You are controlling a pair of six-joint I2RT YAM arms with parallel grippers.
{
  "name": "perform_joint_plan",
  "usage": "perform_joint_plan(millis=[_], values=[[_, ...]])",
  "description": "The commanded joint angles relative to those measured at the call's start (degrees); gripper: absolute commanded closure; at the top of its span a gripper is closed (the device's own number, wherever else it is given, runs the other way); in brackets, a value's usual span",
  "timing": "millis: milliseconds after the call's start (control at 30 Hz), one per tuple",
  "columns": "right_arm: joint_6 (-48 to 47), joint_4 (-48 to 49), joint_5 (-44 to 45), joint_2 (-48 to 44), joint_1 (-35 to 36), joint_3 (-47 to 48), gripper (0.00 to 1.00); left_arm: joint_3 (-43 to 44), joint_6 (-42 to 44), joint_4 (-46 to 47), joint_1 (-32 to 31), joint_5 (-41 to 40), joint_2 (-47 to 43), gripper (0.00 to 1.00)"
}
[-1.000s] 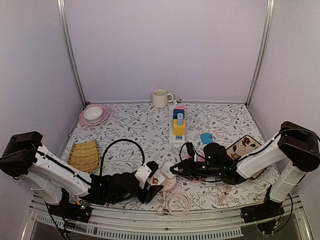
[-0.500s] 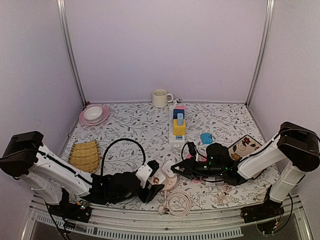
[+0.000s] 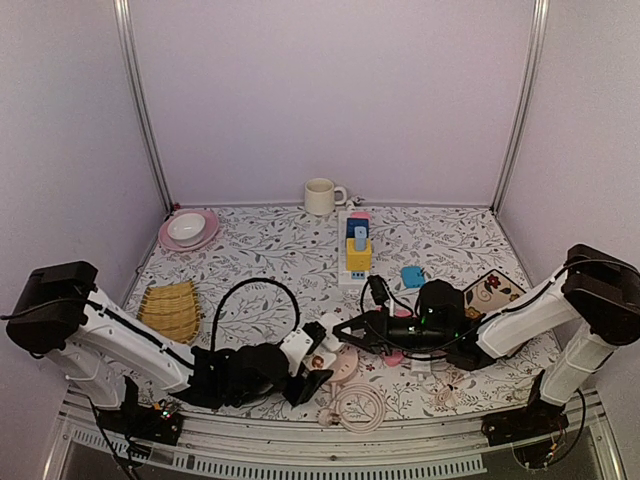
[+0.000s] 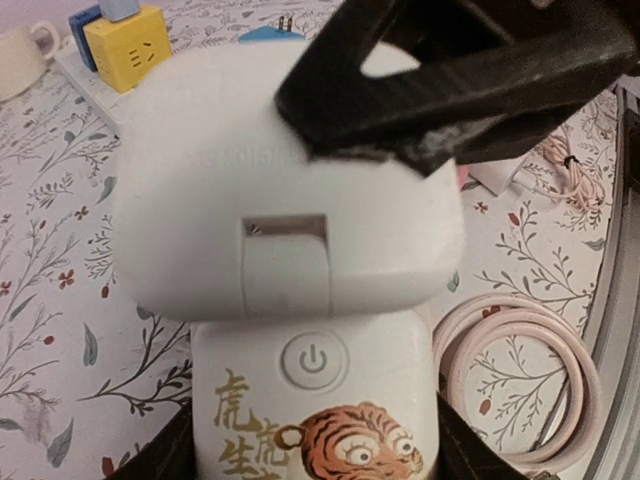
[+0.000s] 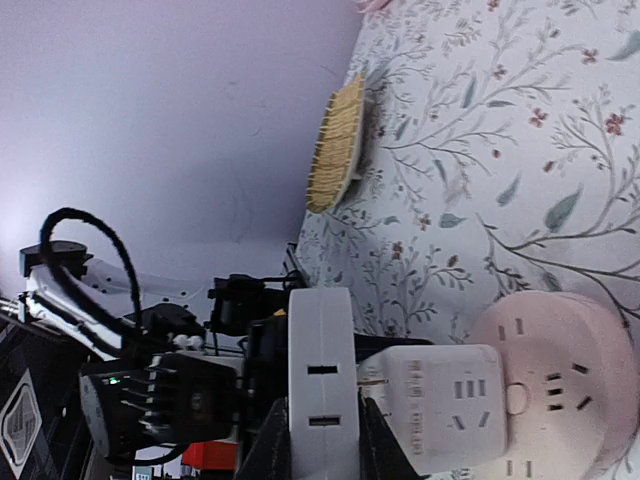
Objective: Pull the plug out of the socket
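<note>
Nearest the table's edge lies a coiled pale pink cable [image 3: 355, 405]. Just beyond it is the left gripper [image 3: 308, 372], its jaws closed against both sides of a white plastic socket block with a tiger print and a round power button [image 4: 315, 400].

The rounded white plastic plug [image 4: 290, 210] is right by that block, near the middle of the table and a little towards us. The right gripper [image 3: 340, 328] comes in from the right and is clamped tight on the plug's body. From the right wrist, a sliver of brass-coloured prong seems to show between plug and block, though I can't say how far out it is. A pink round multi-outlet disc [image 5: 560, 380] lies just beside the block.

The plug looks light, hard and glossy, and its domed shoulders would likely let fingers slip. The flat sides look like the safer hold, with a pull straight along the prongs. The block looks too light to stay put on its own, so bracing it makes sense.

Far back are a white power strip carrying a yellow cube adapter [image 3: 357, 255] and a cream mug [image 3: 320, 196].
</note>
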Motion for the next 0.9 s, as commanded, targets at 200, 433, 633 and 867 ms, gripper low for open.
perform_joint_plan(millis=[200,433,633,867], values=[[-0.23,8.51,-5.26,-5.62,1.48,0.93,0.94,2.35,-0.46,0.62,1.20,-0.05,1.00,0.58],[-5.64,-4.16,1.33,-9.68,0.27,0.99,0.94,2.22,-1.38,0.15,1.15,-1.25,0.72,0.58],[-10.01,-15.93,8.21,-15.19,-1.49,0.96,0.94,2.53,-3.65,-2.44,1.24,-4.19,0.21,0.59],[-14.81,-31.92,18.61,-19.07,-1.56,4.01,0.93,1.60,-4.98,-2.57,1.24,-5.83,-0.95,0.59]])
